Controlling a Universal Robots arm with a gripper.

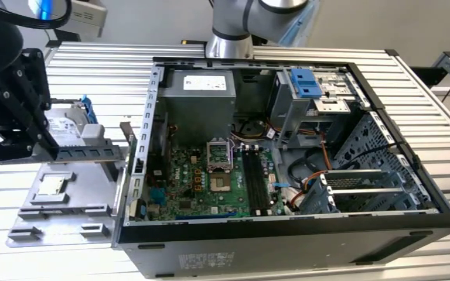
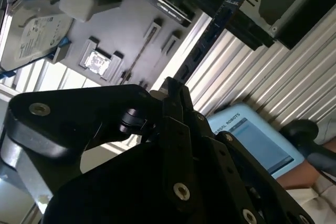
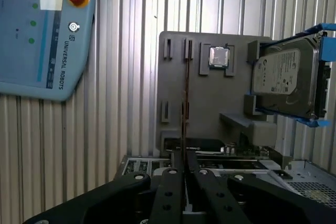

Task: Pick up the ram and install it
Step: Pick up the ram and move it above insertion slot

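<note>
The ram (image 3: 185,98) is a thin dark stick seen edge-on in the first wrist view, standing out from between my fingertips. In the second wrist view the ram (image 2: 210,32) runs as a long dark blue-green strip away from the black fingers (image 2: 169,100). My gripper (image 3: 184,157) is shut on it. In the exterior view my gripper (image 1: 45,140) hangs over the grey holder plate (image 1: 68,202) at the exterior view's left, beside the open computer case (image 1: 287,234). The black memory slots (image 1: 256,181) lie on the motherboard (image 1: 197,181) inside the case.
On the holder plate (image 3: 210,103) stand a silver hard drive (image 3: 286,77) in a blue frame and a small square processor chip (image 3: 219,57). A light blue control pendant (image 3: 42,35) lies on the ribbed metal table. Cables and drive cages crowd the case's right half.
</note>
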